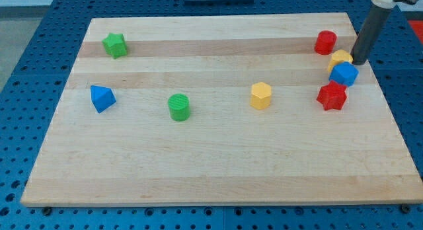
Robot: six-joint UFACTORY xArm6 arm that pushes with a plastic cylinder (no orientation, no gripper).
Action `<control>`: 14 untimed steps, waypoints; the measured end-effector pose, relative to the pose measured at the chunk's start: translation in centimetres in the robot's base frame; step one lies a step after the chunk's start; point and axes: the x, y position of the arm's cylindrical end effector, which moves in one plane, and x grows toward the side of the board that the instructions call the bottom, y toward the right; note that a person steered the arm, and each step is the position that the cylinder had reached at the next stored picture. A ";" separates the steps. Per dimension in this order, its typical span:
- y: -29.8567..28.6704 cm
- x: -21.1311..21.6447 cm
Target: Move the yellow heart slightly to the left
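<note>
The yellow heart (340, 58) lies near the board's right edge, partly hidden behind a blue block (344, 74) that touches its lower side. My tip (359, 61) is just to the right of the yellow heart, touching or nearly touching it. A red cylinder (324, 42) stands just up and left of the heart. A red star-like block (332, 96) sits below the blue block.
A yellow hexagonal block (261, 96) sits at the centre right. A green cylinder (178, 106) is at the centre left, a blue triangular block (102, 98) at the left, a green star (115, 45) at the top left. The wooden board (211, 170) rests on a blue perforated table.
</note>
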 end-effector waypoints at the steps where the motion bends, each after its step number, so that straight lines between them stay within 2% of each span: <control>1: -1.2 0.0; 4: 2.2 0.1; 6: 1.8 4.0; 14: -2.3 5.9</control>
